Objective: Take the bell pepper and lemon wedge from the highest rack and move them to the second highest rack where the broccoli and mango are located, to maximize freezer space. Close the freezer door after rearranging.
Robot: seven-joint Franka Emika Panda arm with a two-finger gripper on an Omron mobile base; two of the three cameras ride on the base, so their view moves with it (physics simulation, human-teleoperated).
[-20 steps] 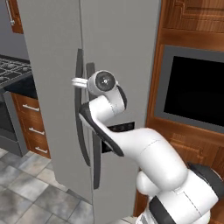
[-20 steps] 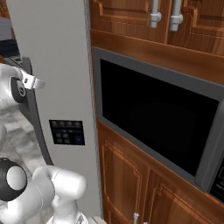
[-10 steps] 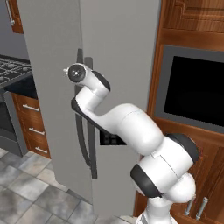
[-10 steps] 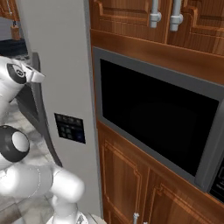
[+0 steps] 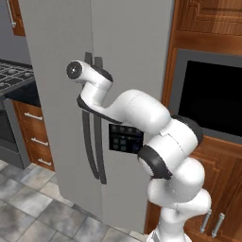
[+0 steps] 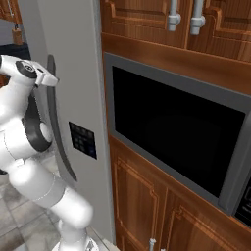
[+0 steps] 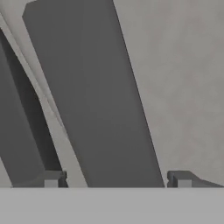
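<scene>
— Kitchen wall first, what stands along it?
— Grey fridge in the middle of the left base view, wood cabinets (image 5: 208, 28) and a black oven (image 5: 212, 99) set into them on the right, a stove (image 5: 14, 78) over drawers (image 5: 35, 137) at the left edge.
— And the freezer door (image 5: 56, 94)?
— Left half of the fridge front, not quite shut, its right edge not yet flush with the twin door (image 5: 137, 56), which carries a dark panel (image 5: 125, 138). A thin seam runs between them, with one long dark handle on each side of it.
— Where's the gripper (image 7: 116, 179)?
— Up at the tops of those handles. In the hand view its tips stand wide apart with a broad dark handle (image 7: 96, 100) between them, grey showing on both sides of the bar, so nothing is clamped. A second dark bar (image 7: 17, 131) runs along the left edge of that view. Which door each bar belongs to, I cannot tell.
— Room to move?
— Tiled floor (image 5: 33, 208) lies bare at the lower left, in front of the freezer door. The stove edge sits near the door's left edge. The arm (image 5: 137, 111) crosses the twin door, and the cabinets hem it on the right.
</scene>
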